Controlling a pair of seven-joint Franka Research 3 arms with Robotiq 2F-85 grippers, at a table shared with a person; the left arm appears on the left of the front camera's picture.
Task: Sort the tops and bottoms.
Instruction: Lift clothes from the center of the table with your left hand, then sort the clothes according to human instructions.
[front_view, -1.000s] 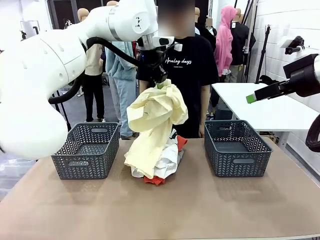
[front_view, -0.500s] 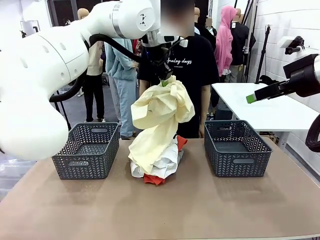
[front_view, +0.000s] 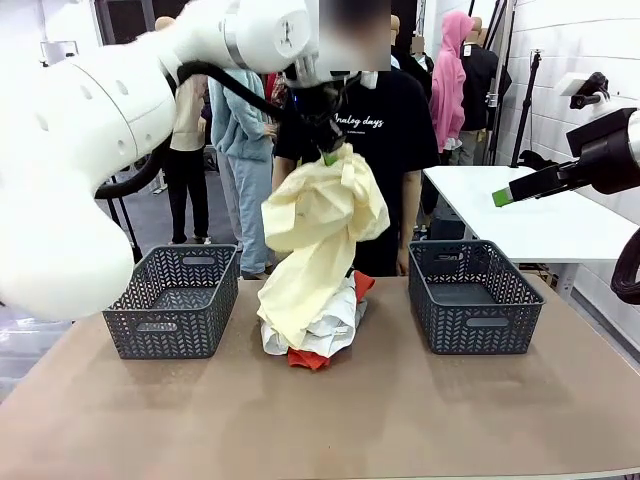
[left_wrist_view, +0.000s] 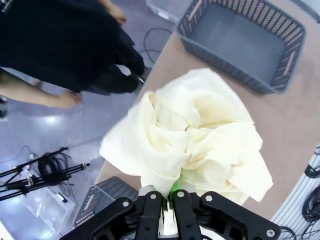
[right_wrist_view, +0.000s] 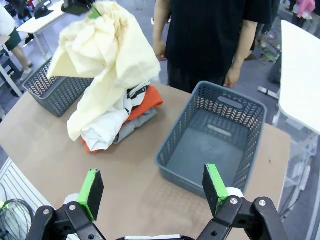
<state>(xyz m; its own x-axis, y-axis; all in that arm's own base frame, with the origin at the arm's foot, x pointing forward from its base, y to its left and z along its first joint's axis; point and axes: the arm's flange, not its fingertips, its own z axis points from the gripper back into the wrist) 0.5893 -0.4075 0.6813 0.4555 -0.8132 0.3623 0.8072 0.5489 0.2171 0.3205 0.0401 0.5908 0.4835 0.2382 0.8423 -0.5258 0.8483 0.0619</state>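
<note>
Brown tabletop (front_view: 420, 420), pale yellow garment (front_view: 318, 235) hanging from clamped left jaws, draping onto pile (front_view: 338, 322)

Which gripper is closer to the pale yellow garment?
Left. The left gripper pinches the pale yellow garment at its top; the right gripper hangs open, far to its right.

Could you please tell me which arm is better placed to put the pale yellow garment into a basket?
Left. The left end effector is shut on the pale yellow garment, mostly lifted off the pile. The right end effector is open and empty, off by the right basket.
</note>
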